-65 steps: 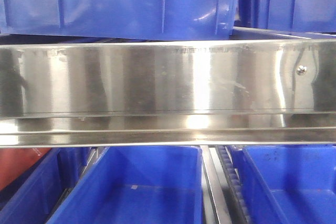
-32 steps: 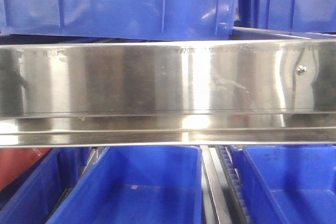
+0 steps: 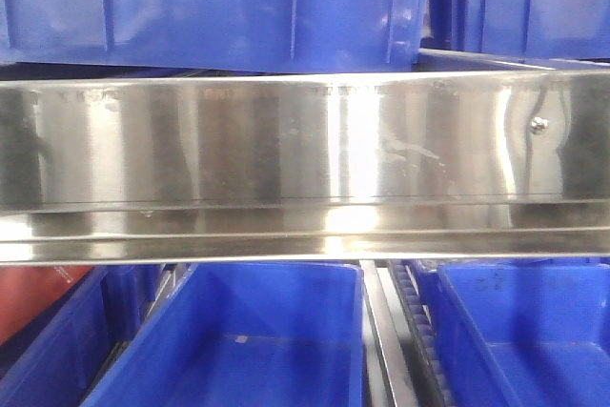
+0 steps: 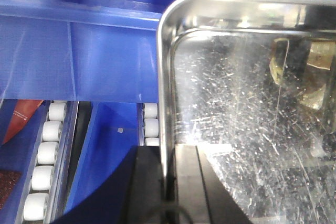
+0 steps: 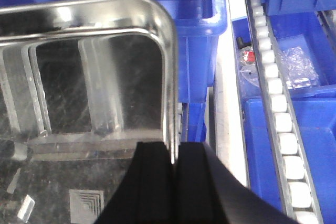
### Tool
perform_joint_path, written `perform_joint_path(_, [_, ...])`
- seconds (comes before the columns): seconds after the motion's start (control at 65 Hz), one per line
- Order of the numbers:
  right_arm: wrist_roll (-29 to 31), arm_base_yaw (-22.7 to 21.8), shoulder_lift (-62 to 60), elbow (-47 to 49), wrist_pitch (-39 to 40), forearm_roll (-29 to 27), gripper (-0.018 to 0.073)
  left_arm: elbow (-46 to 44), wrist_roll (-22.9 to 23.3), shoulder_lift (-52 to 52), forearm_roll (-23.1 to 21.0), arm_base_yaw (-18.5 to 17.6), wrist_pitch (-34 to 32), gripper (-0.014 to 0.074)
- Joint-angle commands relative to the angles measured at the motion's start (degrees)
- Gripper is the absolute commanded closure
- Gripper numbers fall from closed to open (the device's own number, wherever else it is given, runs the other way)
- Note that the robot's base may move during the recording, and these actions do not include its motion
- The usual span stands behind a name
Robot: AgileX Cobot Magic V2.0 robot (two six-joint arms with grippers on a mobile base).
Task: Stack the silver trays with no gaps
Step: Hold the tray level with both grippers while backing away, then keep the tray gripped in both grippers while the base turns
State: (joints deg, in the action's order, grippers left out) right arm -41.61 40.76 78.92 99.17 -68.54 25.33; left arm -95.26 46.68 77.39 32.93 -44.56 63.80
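While the long shiny steel shelf rail (image 3: 286,150) and its screw (image 3: 539,123) have drifted slightly left since 0.5 s ago, left fingers (image 4: 156,182) pinch the left rim of the shallow scratched stainless-steel tray (image 4: 252,103). Right fingers (image 5: 164,161) pinch its right rim. Tray held above blue plastic bins (image 4: 79,51).

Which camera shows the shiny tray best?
The left wrist view: the silver tray fills its right half, scratches clear, left hand pinching its rim. The right wrist view shows a corner, mostly reflections. The front view shows none.
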Motion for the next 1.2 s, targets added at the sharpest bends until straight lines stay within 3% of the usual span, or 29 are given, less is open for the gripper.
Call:
perform_joint_path(0.0, [0.63, 0.1, -0.07, 0.59, 3.22, 0.57, 0.0637, -0.78, -0.2, -0.25, -0.1, -0.34, -2.34, 0.0612])
perform_joint_path(0.354, [0.63, 0.1, -0.07, 0.59, 3.47, 0.57, 0.0637, -0.78, -0.2, -0.25, 2.42, -0.34, -3.77, 0.0612])
perform_joint_path(1.185, [0.63, 0.1, -0.07, 0.59, 3.47, 0.57, 0.0637, -0.78, -0.2, -0.25, 2.42, -0.34, -3.77, 0.0612])
